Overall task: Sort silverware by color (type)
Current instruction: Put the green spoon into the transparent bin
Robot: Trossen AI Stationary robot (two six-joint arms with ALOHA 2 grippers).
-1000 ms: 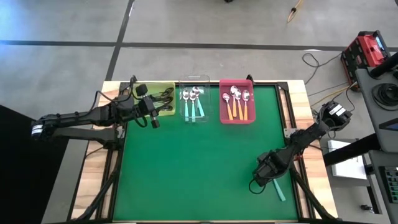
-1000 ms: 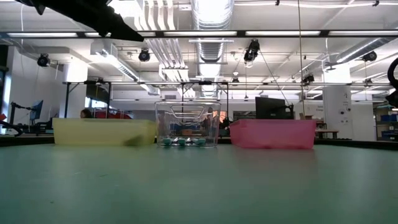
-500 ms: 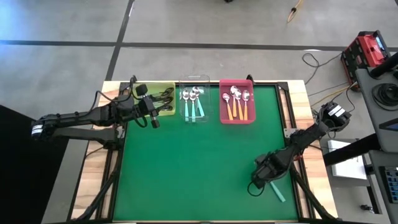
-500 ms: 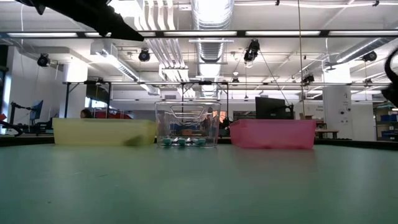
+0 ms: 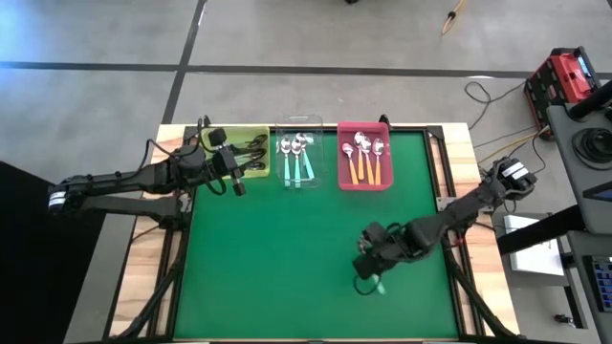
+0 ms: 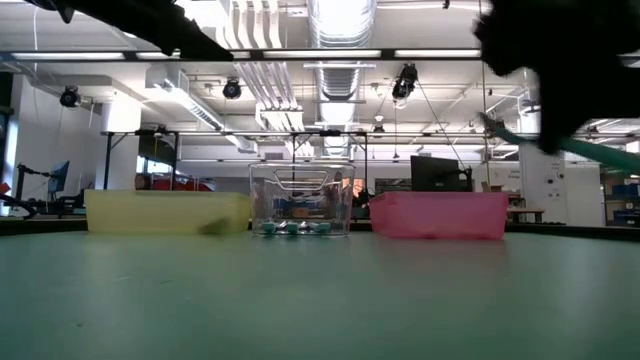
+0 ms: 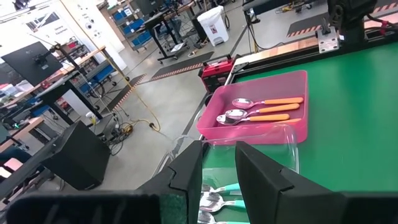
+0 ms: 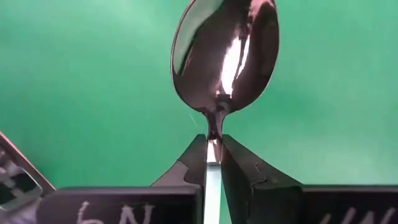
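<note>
**Teal spoon pinched above the green mat; three bins lined along the far edge**

A green mat (image 5: pixel 306 239) covers the table, framed by pale wood at the sides. Beyond it lies a grey floor crossed by dark lines; the low view looks into a bright workshop with ceiling ducts, strip lights, desks and monitors.

From the left, the left gripper (image 5: pixel 234 183) hangs by the yellow bin (image 5: pixel 239 153), which holds dark-bowled pieces. Its fingers (image 7: pixel 186 177) stand slightly parted with nothing between them. Next comes the clear bin (image 5: pixel 298 161) with teal-handled spoons (image 5: pixel 296 158), then the pink bin (image 5: pixel 363 158) with orange-handled spoons (image 5: pixel 365 161), silver bowls pointing away from the table's near edge. All three bins sit close together on the mat's far edge.

Farther right and nearer the front, the right gripper (image 5: pixel 371 269) is over the open mat, well apart from the bins. It is clenched on the neck of a teal-handled spoon (image 8: pixel 225 59), whose shiny bowl points forward past the fingertips; the teal handle trails behind it in the high view.

White hand-written marks show on the right gripper's body in its wrist view, too cropped to read. No other writing is legible.
</note>
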